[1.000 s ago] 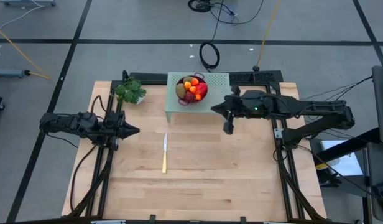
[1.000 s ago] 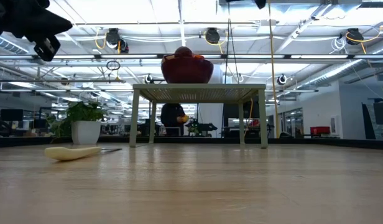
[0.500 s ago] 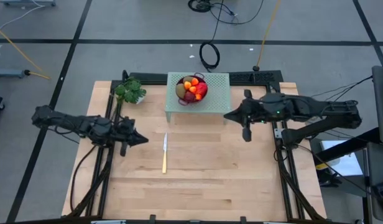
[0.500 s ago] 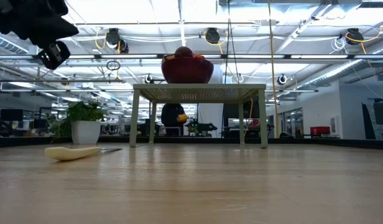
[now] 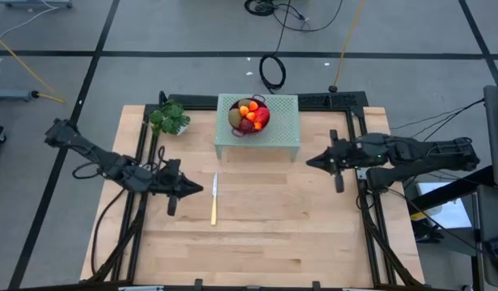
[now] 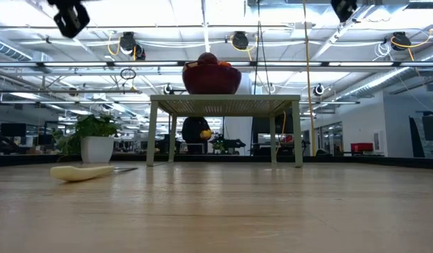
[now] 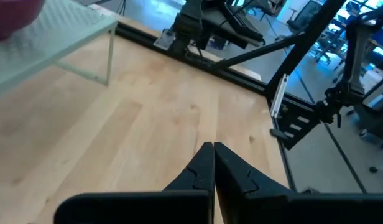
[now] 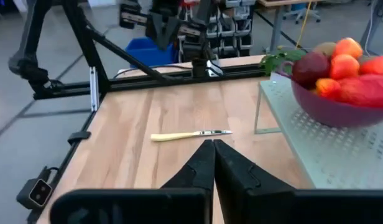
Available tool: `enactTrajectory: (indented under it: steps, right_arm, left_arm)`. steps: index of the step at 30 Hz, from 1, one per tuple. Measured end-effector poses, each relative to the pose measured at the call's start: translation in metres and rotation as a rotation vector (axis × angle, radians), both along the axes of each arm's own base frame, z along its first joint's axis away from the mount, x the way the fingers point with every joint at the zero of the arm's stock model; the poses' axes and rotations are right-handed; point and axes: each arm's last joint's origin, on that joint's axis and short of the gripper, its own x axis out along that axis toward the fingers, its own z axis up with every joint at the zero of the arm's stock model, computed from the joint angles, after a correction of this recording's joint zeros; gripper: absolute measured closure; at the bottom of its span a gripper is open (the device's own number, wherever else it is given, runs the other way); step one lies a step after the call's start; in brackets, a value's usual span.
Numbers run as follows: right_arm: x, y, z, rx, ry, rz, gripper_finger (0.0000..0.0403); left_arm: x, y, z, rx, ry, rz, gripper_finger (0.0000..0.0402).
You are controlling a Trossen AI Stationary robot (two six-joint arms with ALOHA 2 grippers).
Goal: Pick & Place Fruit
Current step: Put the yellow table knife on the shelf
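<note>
In the high view the fruit sits heaped in a dark red bowl on a pale green perforated stand at the upper centre of the frame, near the far edge of the wooden table. From the right wrist view the pile shows a brown-green kiwi-like oval, a dark red ball, orange-red pieces and a red mango-like fruit, all inside the bowl. The left gripper lies left of centre in the high view, its tip just beside the yellow-handled knife but apart from it; its fingers are pressed together with nothing between them. The right gripper is in the right half of the frame, beside the stand's lower right corner, its fingers likewise closed tip to tip and empty. A small potted plant stands at the upper left corner of the table. In the low view the bowl tops the stand at centre, with the knife lying at the lower left.
</note>
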Motion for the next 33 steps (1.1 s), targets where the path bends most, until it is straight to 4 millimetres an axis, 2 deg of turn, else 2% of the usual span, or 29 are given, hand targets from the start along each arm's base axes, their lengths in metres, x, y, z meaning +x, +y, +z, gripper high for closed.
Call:
enactTrajectory:
  steps: [6, 12, 19, 26, 33]
  right_arm:
    - [-0.032, -0.002, -0.016, 0.040, -0.079, 0.015, 0.0402]
    - [-0.055, -0.005, -0.024, 0.042, -0.147, 0.017, 0.0403]
    - [-0.072, -0.005, -0.031, 0.028, -0.201, 0.058, 0.0403]
    - [-0.086, -0.005, -0.042, 0.035, -0.246, 0.099, 0.0403]
    - [-0.099, -0.006, -0.057, 0.043, -0.301, 0.098, 0.0403]
  left_arm:
    - [0.023, -0.024, 0.018, 0.004, 0.021, 0.012, 0.0400]
    - [0.051, -0.046, 0.020, -0.105, 0.101, 0.053, 0.0400]
    - [0.078, -0.064, 0.021, -0.258, 0.285, 0.197, 0.0401]
    - [0.099, -0.075, 0.028, -0.336, 0.451, 0.377, 0.0401]
    - [0.118, -0.082, 0.025, -0.432, 0.497, 0.492, 0.0400]
